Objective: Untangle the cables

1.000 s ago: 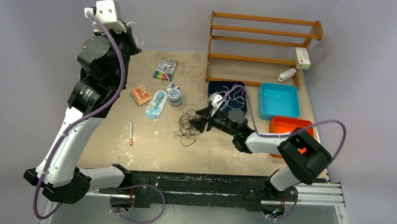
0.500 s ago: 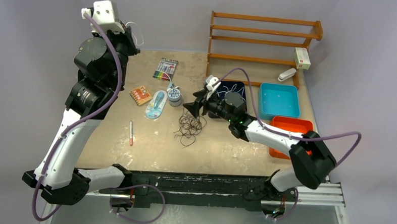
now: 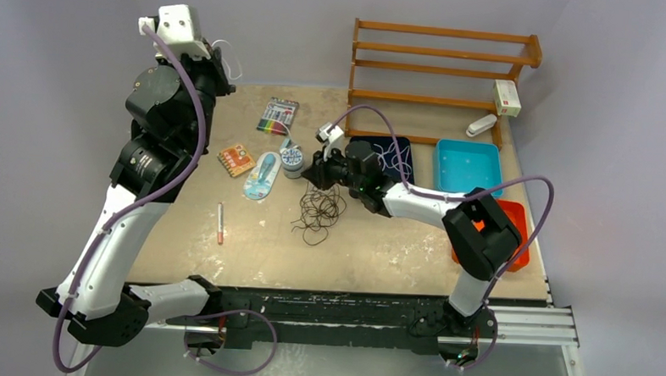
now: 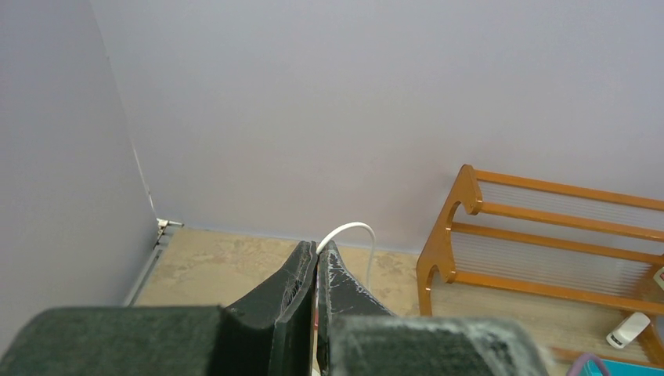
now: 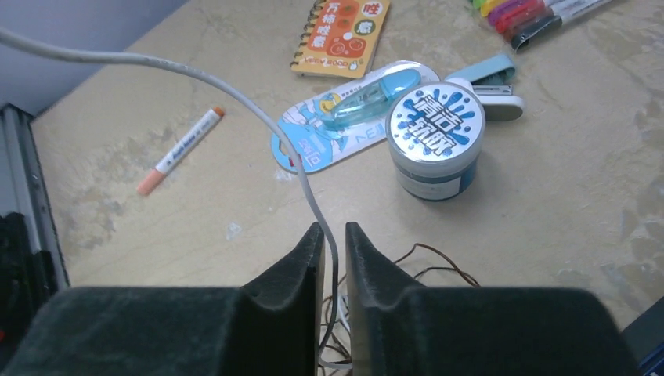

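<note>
Holding the white cable [image 5: 235, 94] at two places. My left gripper [image 4: 316, 254] is raised high at the far left corner, its fingers pressed together, with a loop of white cable poking out past the tips. My right gripper [image 5: 334, 231] hangs low over the dark tangle [image 3: 318, 211]. Its jaws are a narrow slot apart and the white cable drops through that slot. I cannot tell whether the pads pinch it or only guide it. The dark tangle lies on the table [image 3: 378, 249], just on the near side of the tin [image 5: 435, 141]. The white strand's lower end disappears among its loops. Judgement: the step in hand is drawing white out of dark. To do it well I should take the strand's slack out gently, lift slowly, and watch whether the dark loops rise with it. If they do, I should stop and shake or re-grip lower down. Risk: a hard pull could tighten a knot or drag the tangle into the tin.
</note>
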